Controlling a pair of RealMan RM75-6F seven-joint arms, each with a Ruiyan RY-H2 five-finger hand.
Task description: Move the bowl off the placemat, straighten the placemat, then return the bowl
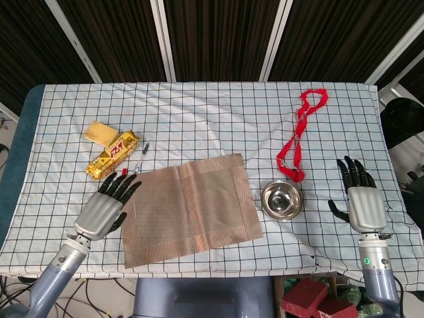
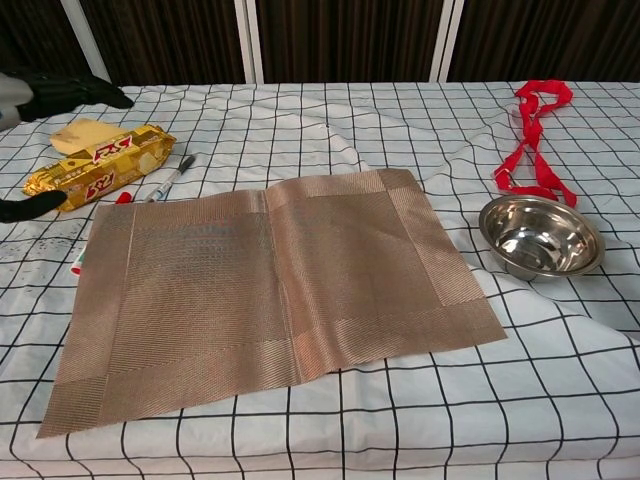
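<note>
- The woven placemat lies flat on the checked tablecloth covering the worktop, sitting skewed to the grid lines, with a faint crease running across its middle.
- The steel bowl is already off the mat, on the cloth just beside the mat's right edge and apart from it, with the red lanyard beyond it.
- The left hand hovers at the mat's left edge, fingers spread and holding nothing; their tips lie close to the mat's far-left corner, with the marker pen and the yellow snack packet just beyond the fingertips.
- The right hand is likewise unclenched and empty, fingers apart, the bowl well clear of its thumb side.
- Judged from its look, the mat is thin, light and floppy, likely to slide on the cloth and to buckle at the crease if pushed from one edge.
- A flat press of the fingers near two corners, then a turn, seems safer than pinching an edge.
- The bowl looks light, rigid and slick; taking it by the rim seems the surest hold.
</note>
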